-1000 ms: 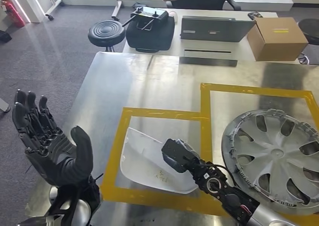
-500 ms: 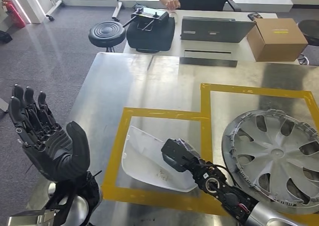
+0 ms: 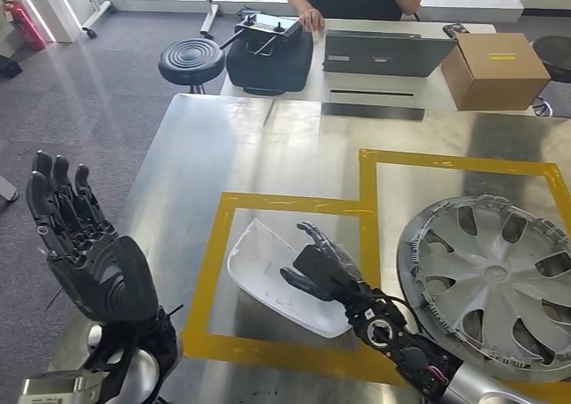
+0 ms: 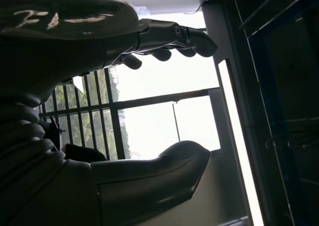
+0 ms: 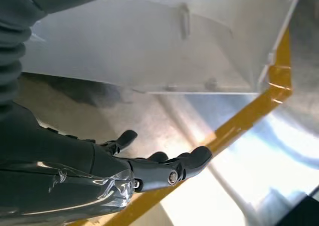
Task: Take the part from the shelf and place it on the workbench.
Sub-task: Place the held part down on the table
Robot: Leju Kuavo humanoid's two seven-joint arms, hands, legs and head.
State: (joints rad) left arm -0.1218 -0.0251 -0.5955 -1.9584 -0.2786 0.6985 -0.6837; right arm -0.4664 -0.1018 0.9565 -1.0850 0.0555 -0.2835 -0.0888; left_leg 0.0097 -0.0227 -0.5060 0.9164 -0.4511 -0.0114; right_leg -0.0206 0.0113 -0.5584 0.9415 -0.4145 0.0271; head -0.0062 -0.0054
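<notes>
right hand [image 3: 322, 266] lies spread on the white part [image 3: 266, 275] on the workbench [image 3: 202, 163], seemingly released; left hand [image 3: 84, 252] raised, fingers apart, holding nothing.

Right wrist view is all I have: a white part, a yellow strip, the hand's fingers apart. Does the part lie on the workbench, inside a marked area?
Observer: Yes. In the head view the white part lies on the workbench, inside a yellow tape frame, with the right hand spread over its right side.
Operator: And the other hand?
Observer: The left hand is raised beside the workbench's left edge, fingers apart, holding nothing.
</notes>
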